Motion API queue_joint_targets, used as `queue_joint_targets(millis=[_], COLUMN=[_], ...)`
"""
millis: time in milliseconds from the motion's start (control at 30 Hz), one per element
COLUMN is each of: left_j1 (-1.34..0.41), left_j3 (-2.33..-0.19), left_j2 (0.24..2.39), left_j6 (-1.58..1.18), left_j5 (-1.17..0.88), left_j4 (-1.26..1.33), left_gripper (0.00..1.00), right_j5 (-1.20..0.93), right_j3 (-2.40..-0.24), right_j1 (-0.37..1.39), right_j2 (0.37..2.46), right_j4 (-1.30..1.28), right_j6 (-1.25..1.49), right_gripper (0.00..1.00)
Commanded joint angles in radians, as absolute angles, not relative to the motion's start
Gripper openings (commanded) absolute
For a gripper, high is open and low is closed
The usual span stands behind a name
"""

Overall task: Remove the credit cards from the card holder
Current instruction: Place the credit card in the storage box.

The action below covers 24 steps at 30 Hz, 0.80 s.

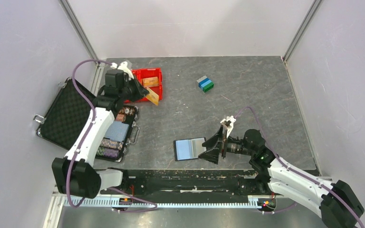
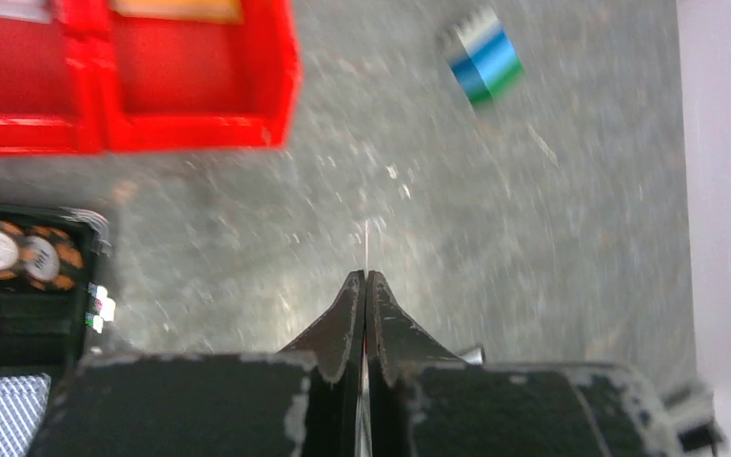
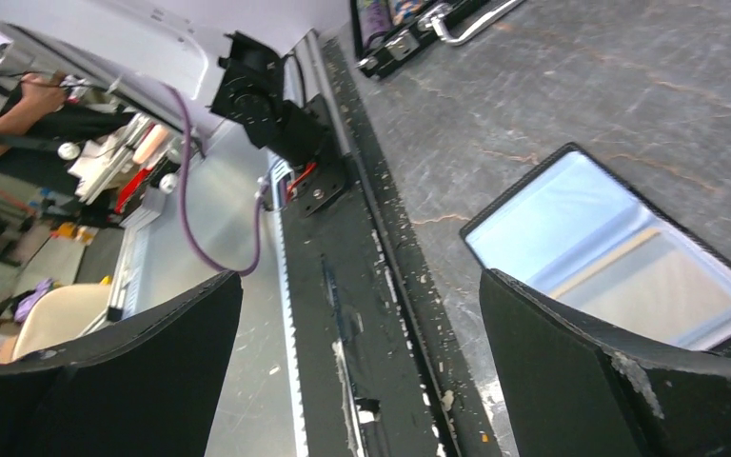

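Note:
The card holder (image 1: pixel 189 148), black-edged with a glossy blue-grey face, lies flat at the table's front middle. It also shows in the right wrist view (image 3: pixel 590 248), where a paler rectangle shows under its face. My right gripper (image 1: pixel 208 149) is open and empty at the holder's right edge, one finger (image 3: pixel 571 371) over its near corner. My left gripper (image 1: pixel 145 94) is shut on an orange credit card (image 1: pixel 153 98) beside the red tray (image 1: pixel 158 71). In the left wrist view that card (image 2: pixel 366 246) shows edge-on between the shut fingertips. Another orange card (image 1: pixel 150 81) lies in the tray.
A large open black case (image 1: pixel 66 116) with poker chips (image 1: pixel 110 142) lies at the left. Stacked grey, blue and green blocks (image 1: pixel 205 84) stand at the back middle. The arms' black base rail (image 1: pixel 180 180) runs along the front edge.

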<state>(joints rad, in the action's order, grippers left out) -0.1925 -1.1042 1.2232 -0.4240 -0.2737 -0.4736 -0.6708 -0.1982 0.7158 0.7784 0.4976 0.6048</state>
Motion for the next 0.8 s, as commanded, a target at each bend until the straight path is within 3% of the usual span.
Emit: queue_joint_targets(millis=[0, 267, 767], left_j1=[-0.102, -0.069, -0.068], left_j3=[-1.147, -1.149, -1.268], left_j2=[1.303, 1.461, 1.856], left_j6=[-0.582, -0.742, -0.832], left_j5=[-0.137, 0.142, 0.063], left_j4=[-0.279, -0.047, 0.249], left_gripper=[0.02, 0.02, 0.02], right_j5=[-0.56, -0.534, -0.555], right_j3=[-0.254, -0.273, -0.365], right_j1=[0.713, 0.712, 0.688], right_j2=[0.74, 0.749, 0.908], right_j4=[0.373, 0.37, 0.312], right_j6=[0.538, 0.522, 0.427], right_gripper=[0.98, 0.98, 0.98])
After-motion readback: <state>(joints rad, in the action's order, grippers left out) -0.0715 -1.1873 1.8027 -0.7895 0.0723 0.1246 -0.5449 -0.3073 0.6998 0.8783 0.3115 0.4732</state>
